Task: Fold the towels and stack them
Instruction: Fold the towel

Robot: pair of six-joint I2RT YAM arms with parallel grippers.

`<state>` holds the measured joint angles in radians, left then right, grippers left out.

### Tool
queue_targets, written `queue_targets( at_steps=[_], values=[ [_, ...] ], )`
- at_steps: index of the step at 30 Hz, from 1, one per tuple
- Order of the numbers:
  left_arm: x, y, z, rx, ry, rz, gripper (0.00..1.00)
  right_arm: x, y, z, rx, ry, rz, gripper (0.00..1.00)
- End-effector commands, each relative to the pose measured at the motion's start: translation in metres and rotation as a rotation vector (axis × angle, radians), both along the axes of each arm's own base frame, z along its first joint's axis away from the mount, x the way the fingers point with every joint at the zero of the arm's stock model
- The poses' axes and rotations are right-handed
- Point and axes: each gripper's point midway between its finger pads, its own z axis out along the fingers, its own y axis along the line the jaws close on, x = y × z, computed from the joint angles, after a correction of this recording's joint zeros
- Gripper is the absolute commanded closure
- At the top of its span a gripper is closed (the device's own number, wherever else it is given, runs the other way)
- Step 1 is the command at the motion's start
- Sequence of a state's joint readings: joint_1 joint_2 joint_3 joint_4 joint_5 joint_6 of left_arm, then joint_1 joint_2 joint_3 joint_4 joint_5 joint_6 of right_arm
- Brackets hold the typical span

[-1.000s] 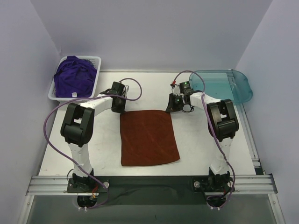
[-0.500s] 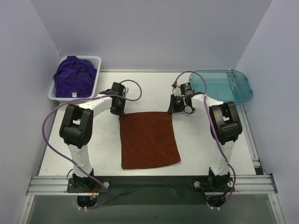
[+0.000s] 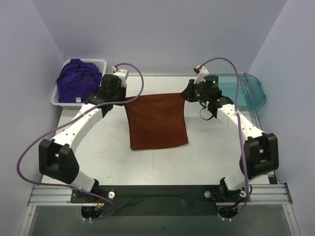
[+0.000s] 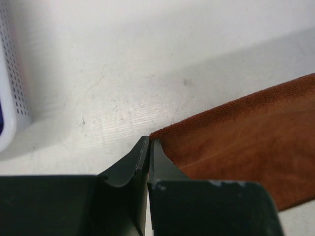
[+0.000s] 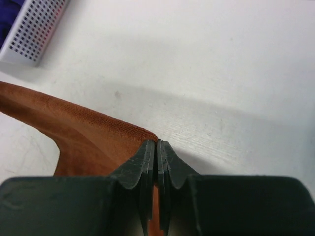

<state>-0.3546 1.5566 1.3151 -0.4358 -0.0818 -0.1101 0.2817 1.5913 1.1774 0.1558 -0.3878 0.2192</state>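
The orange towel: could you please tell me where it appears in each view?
Top external: orange towel in the centre.
Left wrist: towel lower right, corner in the fingers.
Right wrist: towel lower left, corner in the fingers.
Shared landmark: the white basket.

No legible text, brand, number or sign appears in any view. A small white tag [image 3: 77, 100] on the purple towels [image 3: 78, 78], upper left of the top view, is too small to read.
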Motion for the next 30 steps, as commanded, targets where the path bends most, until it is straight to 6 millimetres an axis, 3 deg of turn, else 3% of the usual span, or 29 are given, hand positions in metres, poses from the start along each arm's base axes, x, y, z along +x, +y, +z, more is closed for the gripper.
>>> queue_targets(
  at_steps=[1, 6, 8, 9, 11, 12, 13, 17, 22, 25, 27, 30],
  values=[
    [0.006, -0.007, 0.078, -0.047, -0.233, -0.034, 1.0, -0.002, -0.009, 0.053, 0.035, -0.152, -0.035, 1.0],
    [-0.02, -0.009, 0.139, -0.095, -0.39, -0.069, 1.0, -0.027, -0.016, 0.105, 0.063, -0.279, -0.034, 1.0],
    [-0.034, -0.008, 0.16, -0.116, -0.441, -0.086, 1.0, -0.038, -0.017, 0.111, 0.062, -0.299, -0.024, 1.0],
    [-0.039, -0.008, 0.165, -0.117, -0.454, -0.095, 1.0, -0.047, -0.019, 0.125, 0.074, -0.334, -0.02, 1.0],
    [-0.057, -0.01, 0.184, -0.141, -0.499, -0.123, 1.0, -0.06, -0.021, 0.127, 0.076, -0.343, -0.008, 1.0],
    [-0.063, -0.011, 0.188, -0.145, -0.508, -0.137, 1.0, -0.072, -0.023, 0.141, 0.088, -0.381, 0.001, 1.0],
    [-0.07, -0.012, 0.192, -0.15, -0.521, -0.148, 1.0, -0.08, -0.023, 0.143, 0.085, -0.388, 0.012, 1.0],
    [-0.115, -0.015, 0.218, -0.203, -0.587, -0.229, 1.0, -0.123, -0.025, 0.161, 0.068, -0.451, 0.066, 1.0],
    [-0.165, -0.016, 0.229, -0.275, -0.606, -0.332, 1.0, -0.168, -0.028, 0.171, 0.056, -0.466, 0.115, 1.0],
    [-0.18, -0.016, 0.226, -0.302, -0.577, -0.364, 1.0, -0.189, -0.029, 0.178, 0.078, -0.471, 0.135, 1.0],
    [-0.184, -0.021, 0.219, -0.33, -0.542, -0.379, 1.0, -0.195, -0.031, 0.178, 0.099, -0.458, 0.127, 1.0],
    [-0.172, -0.029, 0.189, -0.328, -0.452, -0.362, 1.0, -0.191, -0.028, 0.164, 0.105, -0.402, 0.121, 1.0]
  ],
)
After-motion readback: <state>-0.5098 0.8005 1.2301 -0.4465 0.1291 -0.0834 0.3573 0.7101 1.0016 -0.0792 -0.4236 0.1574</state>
